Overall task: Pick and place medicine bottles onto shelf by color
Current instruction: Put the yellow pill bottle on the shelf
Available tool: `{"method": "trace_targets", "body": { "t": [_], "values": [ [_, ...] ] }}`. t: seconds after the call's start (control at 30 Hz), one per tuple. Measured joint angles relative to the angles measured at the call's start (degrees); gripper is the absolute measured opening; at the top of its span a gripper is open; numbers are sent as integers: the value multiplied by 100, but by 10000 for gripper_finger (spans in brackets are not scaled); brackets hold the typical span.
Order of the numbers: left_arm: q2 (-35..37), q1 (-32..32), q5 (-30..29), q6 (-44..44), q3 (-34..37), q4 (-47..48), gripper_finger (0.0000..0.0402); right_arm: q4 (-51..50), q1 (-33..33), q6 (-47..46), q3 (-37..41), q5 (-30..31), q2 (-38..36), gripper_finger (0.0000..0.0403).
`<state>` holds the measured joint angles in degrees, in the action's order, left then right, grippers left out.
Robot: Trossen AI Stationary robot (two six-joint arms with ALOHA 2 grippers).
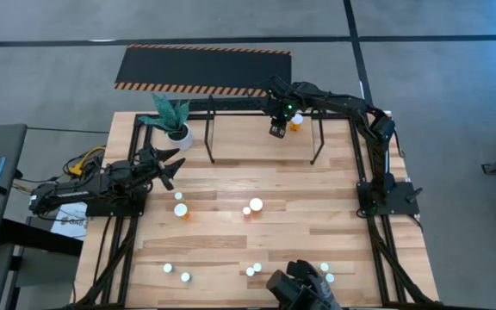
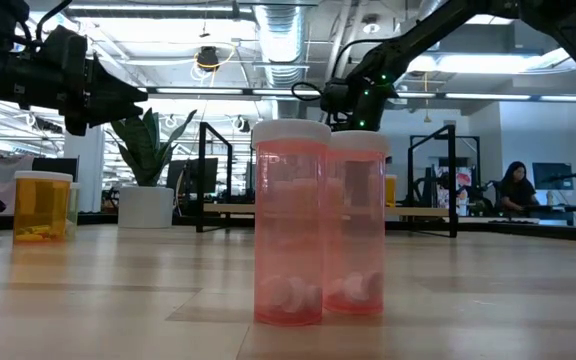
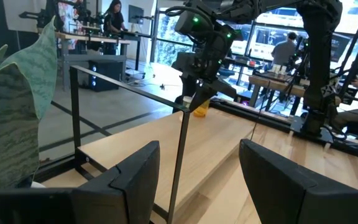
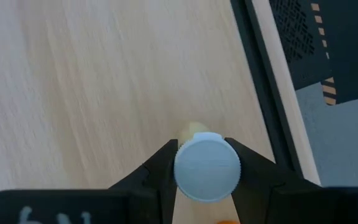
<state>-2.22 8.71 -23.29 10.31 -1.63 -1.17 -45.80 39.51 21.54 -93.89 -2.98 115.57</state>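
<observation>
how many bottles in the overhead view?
11 bottles: one beside the right gripper at the shelf; pairs at left-centre, centre, and along the lower edge at left, middle and right. Dark gear there may hide more.

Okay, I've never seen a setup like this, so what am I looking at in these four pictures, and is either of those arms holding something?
These are two robot arms fixed to a wooden table, each ending in a two-finger gripper. One picture looks straight down from above, one sits at table-top height, and the other two come from cameras on the arms' wrists.

Small white-capped medicine bottles stand scattered on the wood; the two pink bottles fill the low picture only because they stand close to that camera. At the back edge is a black metal shelf frame, with a potted plant beside it.

The right gripper is over the shelf area, shut on a white-capped bottle; its own camera looks down on the cap pinched between the fingers. The left gripper waits near the plant, open and empty.
</observation>
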Motion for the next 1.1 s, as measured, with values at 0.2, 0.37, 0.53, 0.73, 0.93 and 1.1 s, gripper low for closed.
{"method": "trace_targets", "body": {
  "t": [0.2,0.37,0.53,0.73,0.93,1.1],
  "values": [
    [0,0,2,0,0,2,208,10,-12,0,0,2,0,148],
    [0,0,0,0,0,1,208,54,-16,-2,0,0,0,148],
    [0,0,1,1,0,1,208,44,-16,-4,0,-13,0,148],
    [0,0,0,0,0,2,208,44,-16,-2,0,-14,0,148],
    [0,0,2,0,0,0,208,71,-24,-2,64,-18,1,148],
    [0,-1,1,0,0,2,208,107,-25,0,131,-18,9,148]
  ]
}}
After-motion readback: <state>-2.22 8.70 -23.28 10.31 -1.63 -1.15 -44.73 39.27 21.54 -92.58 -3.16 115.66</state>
